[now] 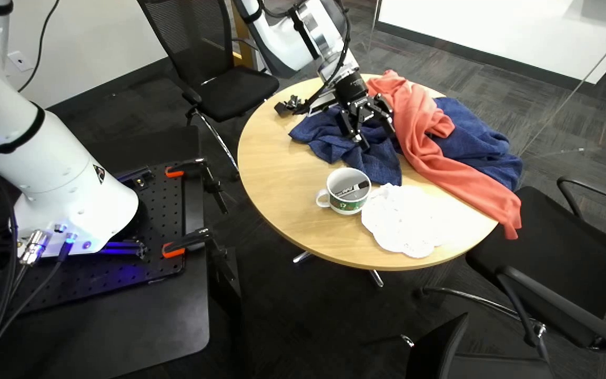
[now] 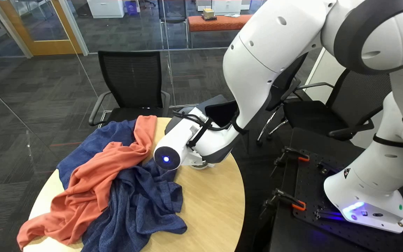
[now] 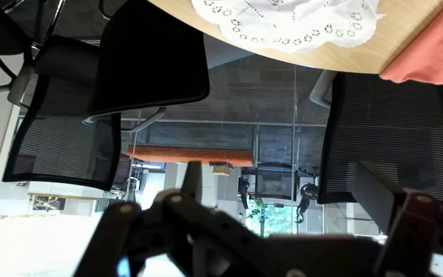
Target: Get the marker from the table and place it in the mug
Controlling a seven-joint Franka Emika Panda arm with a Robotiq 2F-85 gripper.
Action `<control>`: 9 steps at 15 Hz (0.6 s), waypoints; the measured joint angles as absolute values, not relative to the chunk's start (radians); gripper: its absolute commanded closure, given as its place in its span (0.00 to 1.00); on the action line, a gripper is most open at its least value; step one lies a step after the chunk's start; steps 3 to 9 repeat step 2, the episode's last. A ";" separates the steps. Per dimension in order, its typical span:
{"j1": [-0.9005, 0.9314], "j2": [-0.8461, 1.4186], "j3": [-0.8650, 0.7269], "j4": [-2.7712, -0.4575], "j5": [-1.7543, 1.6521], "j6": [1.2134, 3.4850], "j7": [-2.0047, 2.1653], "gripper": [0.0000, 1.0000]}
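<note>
The white mug (image 1: 337, 180), with a green patterned band, stands on the round tan table (image 1: 276, 173) in an exterior view. The marker (image 1: 354, 188), dark with a white part, lies slanted inside the mug. My gripper (image 1: 377, 138) is open and empty, above the blue cloth and beyond the mug, apart from it. Its spread fingers also show in the wrist view (image 3: 277, 181) with nothing between them. In an exterior view the arm hides the gripper and most of the mug, with a white bit (image 2: 199, 166) showing below the arm. The mug and marker are out of the wrist view.
A white lace doily (image 1: 403, 221) lies beside the mug. Blue cloths (image 1: 334, 137) and a coral cloth (image 1: 429, 152) cover much of the table. A small black clump (image 1: 291, 106) sits near the table's edge. Black chairs (image 1: 550, 258) stand around the table.
</note>
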State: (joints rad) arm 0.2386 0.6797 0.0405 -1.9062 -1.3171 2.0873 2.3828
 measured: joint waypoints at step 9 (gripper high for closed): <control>0.239 0.685 0.041 -1.906 -1.317 2.087 2.383 0.00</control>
